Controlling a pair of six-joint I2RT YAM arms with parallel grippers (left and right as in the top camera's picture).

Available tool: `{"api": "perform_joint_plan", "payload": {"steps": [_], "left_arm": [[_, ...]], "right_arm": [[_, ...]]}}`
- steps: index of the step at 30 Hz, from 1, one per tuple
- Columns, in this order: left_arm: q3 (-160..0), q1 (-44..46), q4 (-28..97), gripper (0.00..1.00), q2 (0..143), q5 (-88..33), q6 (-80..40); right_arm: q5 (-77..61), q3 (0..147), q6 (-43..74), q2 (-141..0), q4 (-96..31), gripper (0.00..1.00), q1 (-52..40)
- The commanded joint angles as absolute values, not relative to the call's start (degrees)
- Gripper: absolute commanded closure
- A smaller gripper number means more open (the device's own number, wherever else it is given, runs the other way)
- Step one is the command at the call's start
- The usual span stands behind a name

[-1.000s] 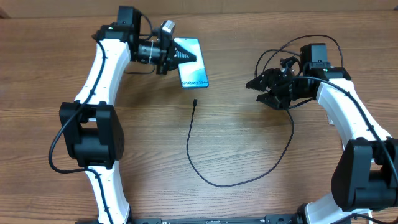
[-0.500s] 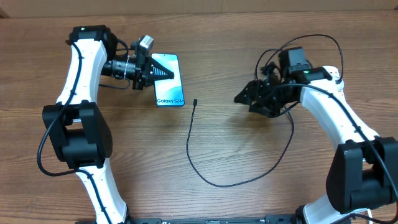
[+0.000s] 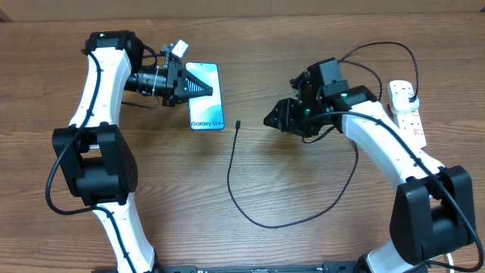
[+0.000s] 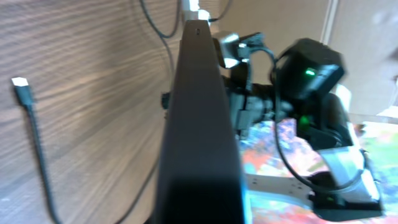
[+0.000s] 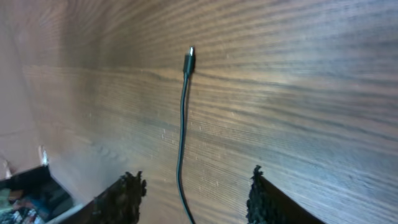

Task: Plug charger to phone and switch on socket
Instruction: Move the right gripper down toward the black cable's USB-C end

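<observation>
While the phone [image 3: 206, 114] waits for its plug, we see it held screen-up above the wooden table [image 3: 174, 227], toward the back left. The loose tip of the charger cable [image 3: 237, 124] rests on the table below the phone, not touching it. From that tip the thin black cable runs forward, curves in a wide loop and rises toward the right arm, where we lose it.

The left gripper [image 3: 203, 88] is pinched on the phone's upper half, we judge to steady it for plugging in. Its wrist camera looks straight along the phone's black edge [image 4: 199, 124].

The right gripper [image 5: 194, 186] hovers near the cable tip with its fingers spread. The cable lies on the wood between them, so the gripper appears lined up to pick it up.

The white power strip [image 3: 407, 110] sits well apart at the far right, beyond the right arm. We cannot tell whether its switch is on.
</observation>
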State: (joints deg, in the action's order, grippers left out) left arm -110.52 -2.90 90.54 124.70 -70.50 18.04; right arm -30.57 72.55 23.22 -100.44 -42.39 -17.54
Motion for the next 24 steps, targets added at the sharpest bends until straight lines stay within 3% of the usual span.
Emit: {"api": "perform_joint_plan", "payload": {"steps": [1, 9, 24], "left_arm": [[-111.42, -3.77, 89.91, 0.96, 124.38, -64.53, 18.83], [-111.42, -4.91, 88.47, 0.96, 124.4, -60.71, 12.1], [-111.42, -12.01, 85.25, 0.96, 124.4, -73.82, 8.08]], "right_arm": [[-25.98, 73.19, 27.49, -98.48, -39.42, 0.46, -20.03], [-21.41, 73.17, 32.38, -98.5, -34.24, 0.47, -24.51], [-21.91, 73.19, 38.22, -101.84, -28.71, 0.51, -25.08]]}}
